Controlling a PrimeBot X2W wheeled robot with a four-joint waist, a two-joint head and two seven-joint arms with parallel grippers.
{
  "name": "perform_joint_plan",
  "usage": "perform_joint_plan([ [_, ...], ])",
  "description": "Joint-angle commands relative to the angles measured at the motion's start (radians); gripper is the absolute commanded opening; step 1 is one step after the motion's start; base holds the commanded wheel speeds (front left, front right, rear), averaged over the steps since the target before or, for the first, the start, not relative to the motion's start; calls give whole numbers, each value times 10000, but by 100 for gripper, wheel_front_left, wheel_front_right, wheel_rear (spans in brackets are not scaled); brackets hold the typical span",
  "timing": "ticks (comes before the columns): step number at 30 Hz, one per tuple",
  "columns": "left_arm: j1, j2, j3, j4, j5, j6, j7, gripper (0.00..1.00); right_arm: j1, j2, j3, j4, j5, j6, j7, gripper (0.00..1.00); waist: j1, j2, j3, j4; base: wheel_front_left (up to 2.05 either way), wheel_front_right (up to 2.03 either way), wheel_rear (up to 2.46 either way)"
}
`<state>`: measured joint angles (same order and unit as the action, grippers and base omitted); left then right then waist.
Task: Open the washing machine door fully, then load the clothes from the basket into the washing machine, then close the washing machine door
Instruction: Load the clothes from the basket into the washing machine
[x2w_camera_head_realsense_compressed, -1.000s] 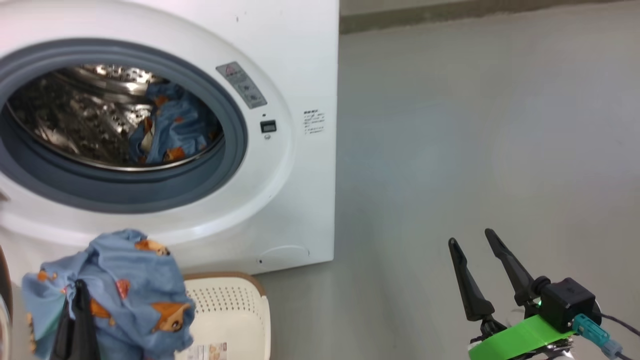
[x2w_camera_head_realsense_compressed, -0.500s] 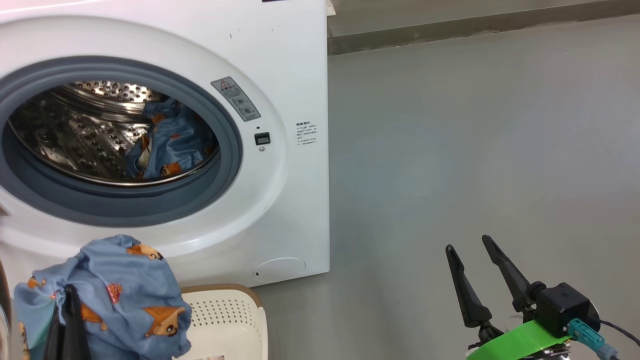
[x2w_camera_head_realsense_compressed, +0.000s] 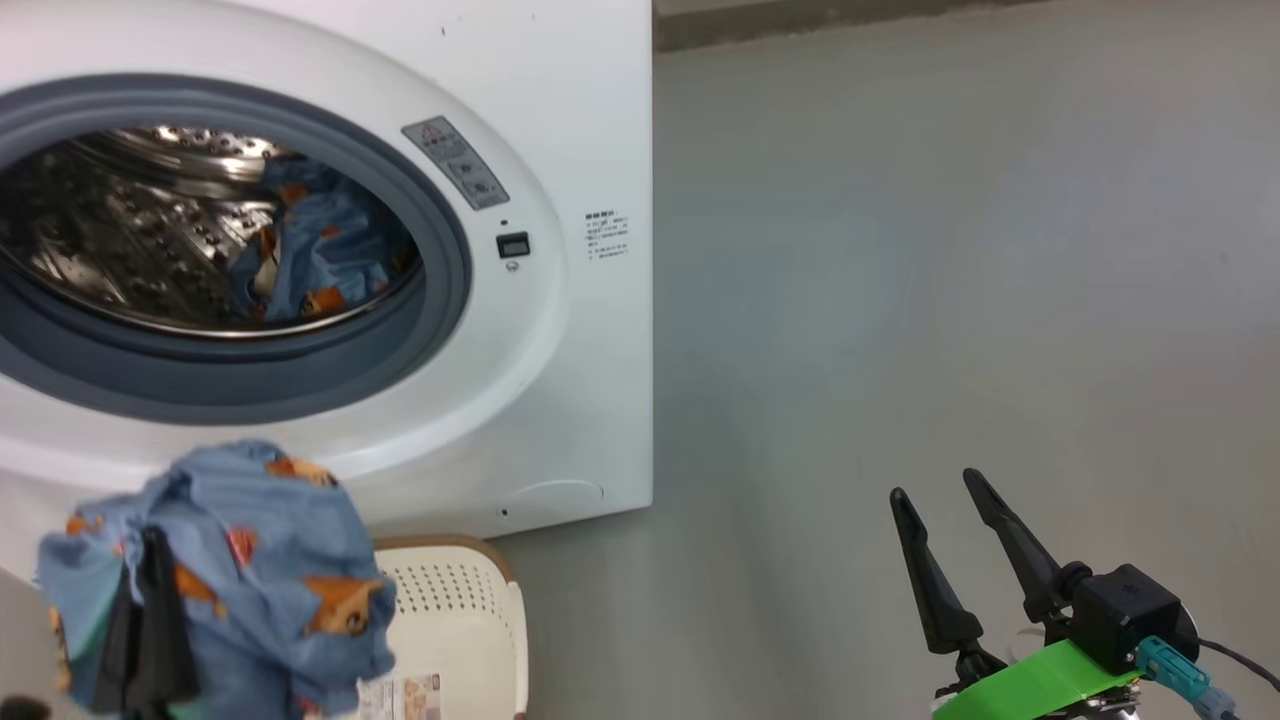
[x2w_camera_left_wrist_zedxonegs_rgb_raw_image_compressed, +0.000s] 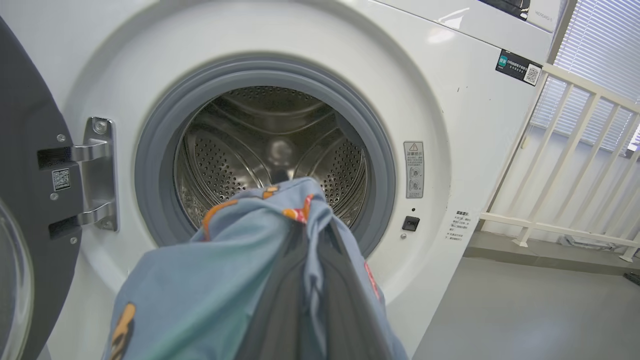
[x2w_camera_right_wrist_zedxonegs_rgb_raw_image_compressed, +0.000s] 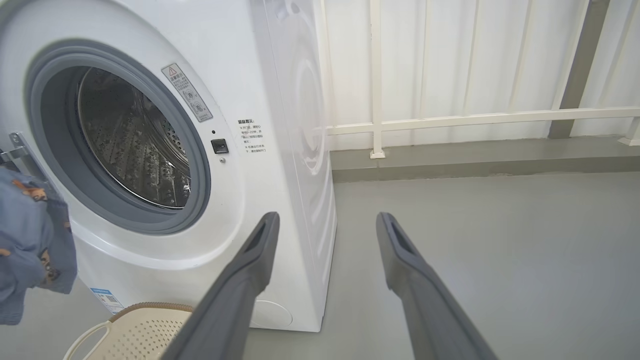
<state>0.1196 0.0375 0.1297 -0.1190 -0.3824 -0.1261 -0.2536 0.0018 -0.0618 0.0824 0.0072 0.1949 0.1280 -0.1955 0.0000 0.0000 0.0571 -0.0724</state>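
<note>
Loading is underway: your left gripper (x2w_camera_head_realsense_compressed: 150, 600) is pinching clothes (x2w_camera_head_realsense_compressed: 250, 560) below the washer (x2w_camera_head_realsense_compressed: 560, 380) mouth, your right gripper (x2w_camera_head_realsense_compressed: 935, 483) is hanging spread; you are likely needing a lift past the gasket (x2w_camera_head_realsense_compressed: 440, 290).

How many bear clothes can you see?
2. One cloth lies in the washing machine drum; the other cloth hangs from the shut left gripper, before the machine. More may hide in the basket.
</note>
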Motion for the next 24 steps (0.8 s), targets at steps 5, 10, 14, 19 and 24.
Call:
perform_joint_plan([
  [5, -1767, 128, 462, 138, 452, -3, -82, 0, -469, 16, 384, -275, 116, 27, -157, 100, 0, 0, 1010, -118, 0, 0, 0],
  [10, -3122, 207, 781, 894, 507, -31, -82, 0, -772, -37, 568, -284, 167, 27, -199, 100, 0, 0, 1827, -294, 0, 0, 0],
  [14, -3942, 360, 977, 1220, 575, -39, -82, 0, -954, -116, 598, -339, 164, 27, -217, 100, 0, 0, 2365, -372, 0, 0, 0],
  [19, -5459, 698, 940, 1977, 533, -43, -82, 0, -1219, -243, 580, -438, 217, 27, -245, 100, 0, 0, 3333, -418, 0, 0, 0],
  [24, -6888, 1042, 922, 2653, 394, -44, -82, 0, -1538, -276, 659, -542, 282, 27, -299, 100, 0, 0, 4234, -479, 0, 0, 0],
])
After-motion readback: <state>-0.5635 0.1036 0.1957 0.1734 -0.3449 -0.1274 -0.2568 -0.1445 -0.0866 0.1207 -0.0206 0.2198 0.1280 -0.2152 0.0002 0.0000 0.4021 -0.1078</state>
